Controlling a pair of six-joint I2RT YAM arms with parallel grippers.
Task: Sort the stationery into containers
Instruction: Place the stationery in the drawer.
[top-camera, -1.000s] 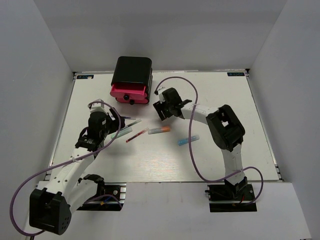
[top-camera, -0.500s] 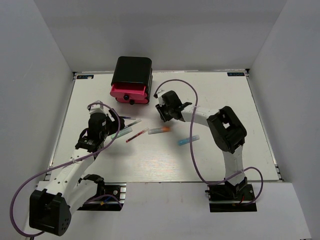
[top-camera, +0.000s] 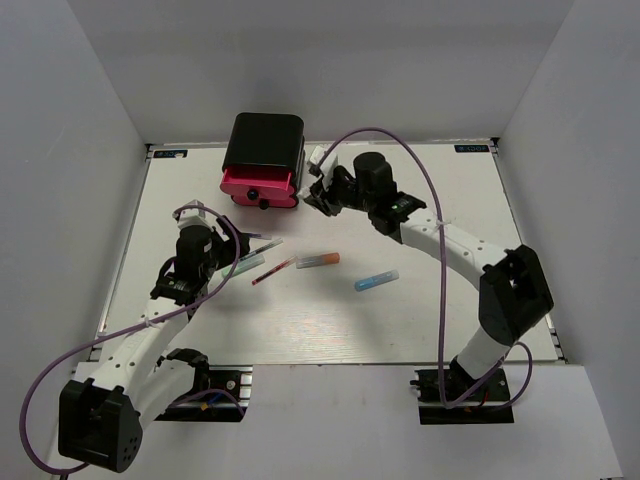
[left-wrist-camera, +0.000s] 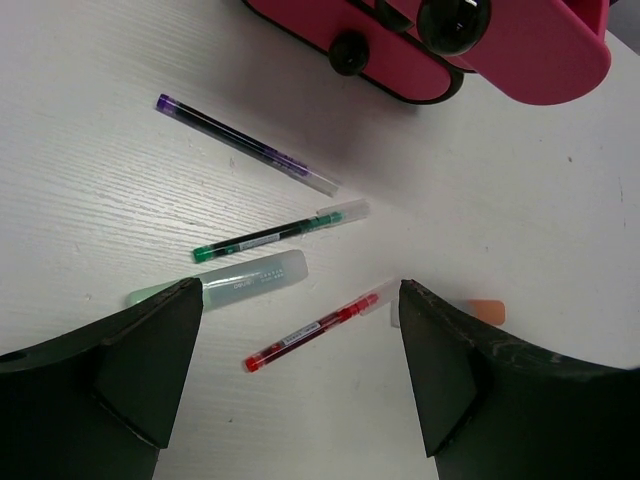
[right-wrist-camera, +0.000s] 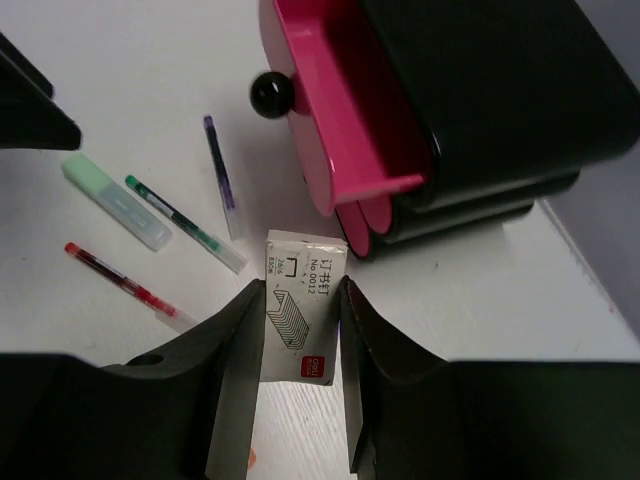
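Right claw pinches the white box, likely light and stiff, across its flat sides beside the pink drawer; left claw gapes empty.

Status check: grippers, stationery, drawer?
Right gripper shut on staple box, close to the open pink drawer. Left gripper open, above red pen, green pen, mint marker. Drawer mouth looks unobstructed.

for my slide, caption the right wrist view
Right jaws shut on a small white staple box near the open pink drawer
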